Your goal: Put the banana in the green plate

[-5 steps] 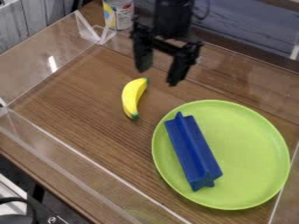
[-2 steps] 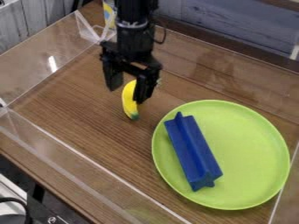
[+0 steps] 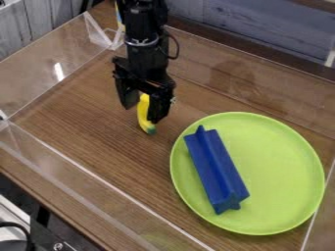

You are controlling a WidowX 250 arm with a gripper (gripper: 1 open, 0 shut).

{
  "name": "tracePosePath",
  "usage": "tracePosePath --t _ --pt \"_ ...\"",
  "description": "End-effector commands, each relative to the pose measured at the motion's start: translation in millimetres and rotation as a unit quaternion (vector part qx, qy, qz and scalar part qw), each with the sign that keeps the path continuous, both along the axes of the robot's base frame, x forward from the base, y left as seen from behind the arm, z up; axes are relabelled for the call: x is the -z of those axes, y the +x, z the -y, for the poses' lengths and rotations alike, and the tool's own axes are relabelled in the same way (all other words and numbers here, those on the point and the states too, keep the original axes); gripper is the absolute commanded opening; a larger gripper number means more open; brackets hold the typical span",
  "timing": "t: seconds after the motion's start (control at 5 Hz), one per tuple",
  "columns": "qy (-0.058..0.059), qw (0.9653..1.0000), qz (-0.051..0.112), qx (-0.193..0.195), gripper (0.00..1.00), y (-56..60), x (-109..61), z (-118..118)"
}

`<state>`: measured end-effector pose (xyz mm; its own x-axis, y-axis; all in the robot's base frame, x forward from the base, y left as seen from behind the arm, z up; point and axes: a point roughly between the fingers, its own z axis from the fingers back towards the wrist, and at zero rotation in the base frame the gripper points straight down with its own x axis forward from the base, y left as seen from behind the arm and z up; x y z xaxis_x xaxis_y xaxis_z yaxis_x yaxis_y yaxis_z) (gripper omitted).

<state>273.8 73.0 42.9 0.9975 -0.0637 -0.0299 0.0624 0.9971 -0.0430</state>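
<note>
With the gripper (image 3: 143, 102) spread wide astride the banana (image 3: 147, 117), left of centre and beside the plate (image 3: 281, 157), the smooth fruit could be squeezed out sideways if closed off-centre.

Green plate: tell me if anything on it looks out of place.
A long blue ridged block lies across the large lime-green round plate, taking up its left part. The small yellow toy banana lies on the wooden table.
</note>
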Motion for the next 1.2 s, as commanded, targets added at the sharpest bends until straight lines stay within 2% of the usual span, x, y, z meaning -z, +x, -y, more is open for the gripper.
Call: tracePosePath --t 0.0,0.4,0.6,0.8,1.0 --pt "-0.003 0.9998 0.018 0.003 1.0 5.3 -5.3 1" --pt "-0.009 0.9998 0.018 0.002 1.0 9.8 0.3 7" --pt "-0.014 0.9996 0.023 -0.002 1.0 11.4 -7.2 8" --pt "-0.021 0.9992 0.035 -0.006 1.0 13.5 -23.4 10" --pt "-0.019 0.9992 0.034 -0.01 1.0 15.5 -18.7 9"
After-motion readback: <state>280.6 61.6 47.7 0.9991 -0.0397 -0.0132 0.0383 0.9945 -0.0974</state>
